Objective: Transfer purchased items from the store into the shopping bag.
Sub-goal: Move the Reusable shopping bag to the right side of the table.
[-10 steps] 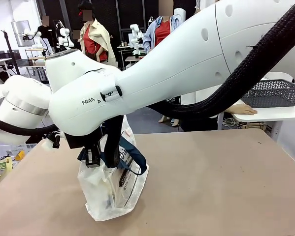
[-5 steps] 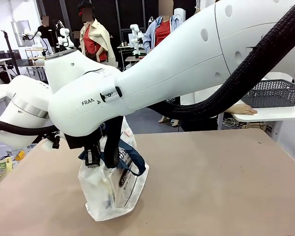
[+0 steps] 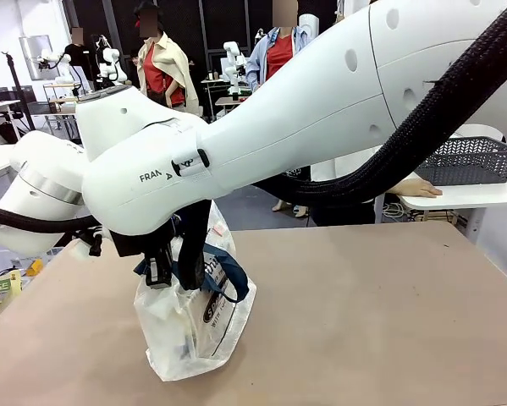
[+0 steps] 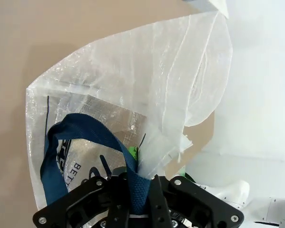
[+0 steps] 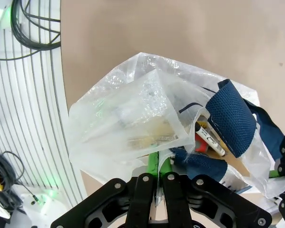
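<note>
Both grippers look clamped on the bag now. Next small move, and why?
Probably lift both together a little, testing the hold: the left gripper is shut on the navy handle, the right gripper on the rim of the shopping bag, which sits on the table.

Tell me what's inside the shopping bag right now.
Through the mouth of the shopping bag, the right wrist view shows a small item with red and white. A pale yellowish pack shows through the plastic. Anything deeper is covered by folds and the navy handles.

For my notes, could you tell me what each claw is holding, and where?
Left claw grips the bag by its navy handle; right claw pinches the bag's plastic rim.
</note>
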`<state>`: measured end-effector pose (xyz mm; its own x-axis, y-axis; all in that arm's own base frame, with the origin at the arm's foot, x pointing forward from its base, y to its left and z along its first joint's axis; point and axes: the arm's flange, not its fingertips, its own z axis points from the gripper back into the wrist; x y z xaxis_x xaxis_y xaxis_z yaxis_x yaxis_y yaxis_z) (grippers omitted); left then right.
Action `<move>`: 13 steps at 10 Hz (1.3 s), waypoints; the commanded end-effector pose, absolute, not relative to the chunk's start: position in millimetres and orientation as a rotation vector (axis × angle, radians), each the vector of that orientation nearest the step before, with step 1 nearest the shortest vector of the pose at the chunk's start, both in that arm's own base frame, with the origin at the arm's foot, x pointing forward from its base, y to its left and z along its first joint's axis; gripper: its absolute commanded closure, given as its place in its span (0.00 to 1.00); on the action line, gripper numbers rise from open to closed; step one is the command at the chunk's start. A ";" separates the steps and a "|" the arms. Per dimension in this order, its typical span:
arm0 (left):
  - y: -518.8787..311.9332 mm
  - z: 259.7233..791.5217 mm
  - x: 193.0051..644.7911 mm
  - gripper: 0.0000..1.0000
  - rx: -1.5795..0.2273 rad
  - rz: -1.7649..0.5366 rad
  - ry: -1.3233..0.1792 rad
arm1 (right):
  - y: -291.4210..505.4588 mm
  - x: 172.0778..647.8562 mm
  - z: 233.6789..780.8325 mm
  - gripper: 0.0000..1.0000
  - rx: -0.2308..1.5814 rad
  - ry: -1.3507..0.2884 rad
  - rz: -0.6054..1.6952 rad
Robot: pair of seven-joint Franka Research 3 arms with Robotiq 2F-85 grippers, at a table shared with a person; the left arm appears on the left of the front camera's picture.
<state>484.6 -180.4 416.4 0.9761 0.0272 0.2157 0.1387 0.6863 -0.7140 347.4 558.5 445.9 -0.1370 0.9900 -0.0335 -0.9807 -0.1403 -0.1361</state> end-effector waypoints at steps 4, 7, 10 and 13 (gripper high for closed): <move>-176.6 419.6 487.4 1.00 -0.860 -0.042 -0.131 | 564.5 348.9 441.3 1.00 -0.179 -0.086 1.677; -167.7 418.1 500.6 1.00 -0.896 0.031 -0.081 | 553.4 353.8 440.7 1.00 -0.173 -0.080 1.652; -159.0 412.1 513.0 1.00 -0.926 0.091 -0.017 | 541.2 351.6 438.8 0.73 -0.164 -0.098 1.625; -158.1 411.5 512.1 1.00 -0.928 0.090 -0.016 | 537.8 353.2 440.4 0.13 -0.149 -0.116 1.599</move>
<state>509.1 -160.7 404.6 0.9968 0.0786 -0.0144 -0.0593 0.6068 -0.7926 357.4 549.5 451.3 -0.0558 0.9982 -0.0238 -0.9867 -0.0588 -0.1518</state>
